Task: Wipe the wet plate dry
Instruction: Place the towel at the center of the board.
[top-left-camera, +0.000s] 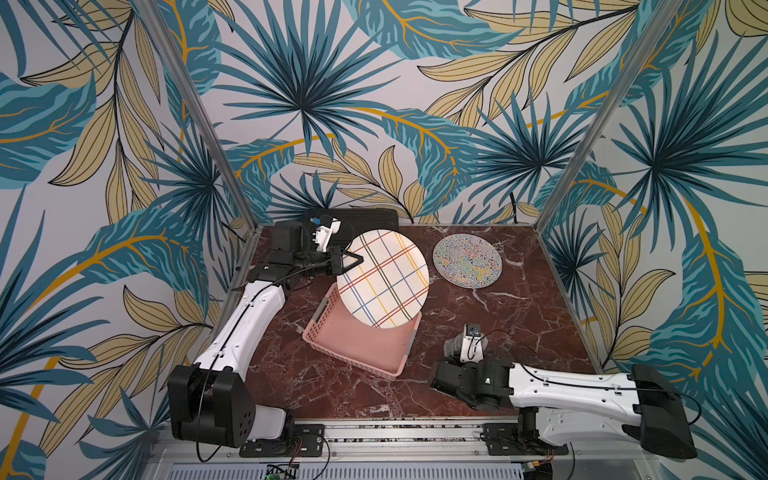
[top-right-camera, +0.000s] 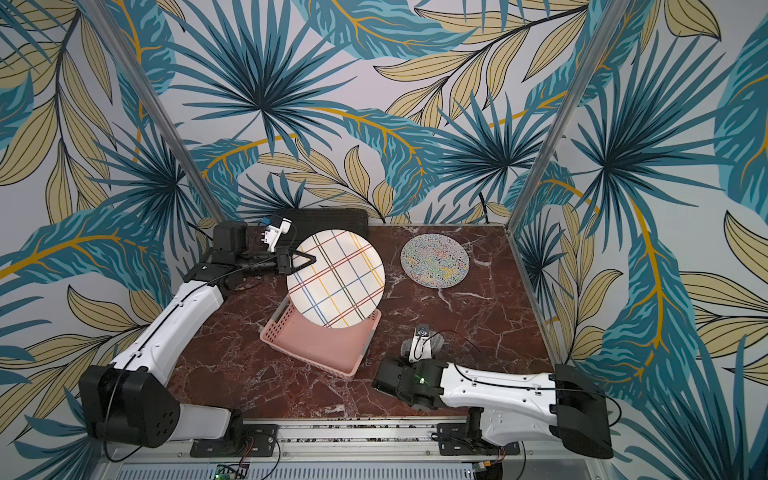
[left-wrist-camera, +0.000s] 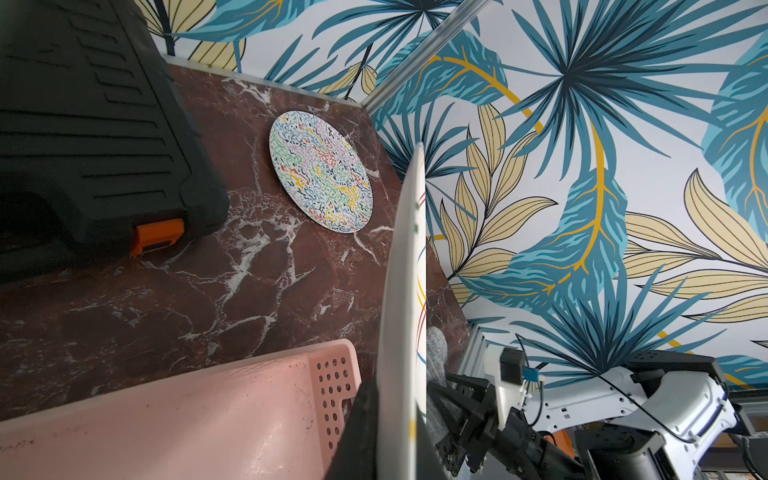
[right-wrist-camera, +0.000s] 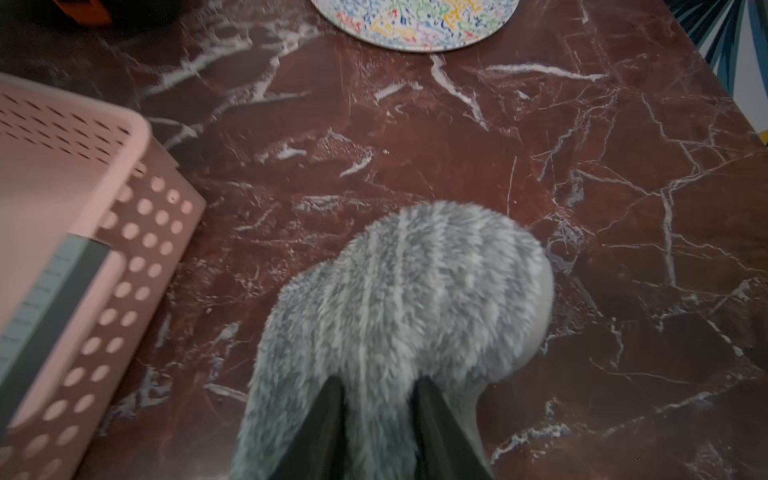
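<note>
The left hand (top-left-camera: 352, 261) is clamped on the rim of the plaid plate (top-left-camera: 384, 282), with one black finger across the striped face and the other behind it. The plate is held off the red marble surface (top-left-camera: 519, 332) and tilted, so its face shows in both top views. In the left wrist view the plate appears edge-on, running straight out from between the fingers (left-wrist-camera: 357, 432). Below this hand sits the pink perforated basket (top-left-camera: 361, 357), and the plate's lower edge hangs over the basket's far end. Whether that edge touches the basket is hard to tell from these angles. Behind the left hand lies a black tool case (left-wrist-camera: 83, 124) with an orange latch. The right hand (right-wrist-camera: 378, 386) is well apart from the plate, low over the surface beyond the basket's corner. Its two dark fingers are pinched together on a grey fuzzy cloth (right-wrist-camera: 407, 291), which bulges out ahead of them onto the marble. Farther ahead of the right hand a squiggle-patterned round mat (top-left-camera: 467, 260) lies flat.
</note>
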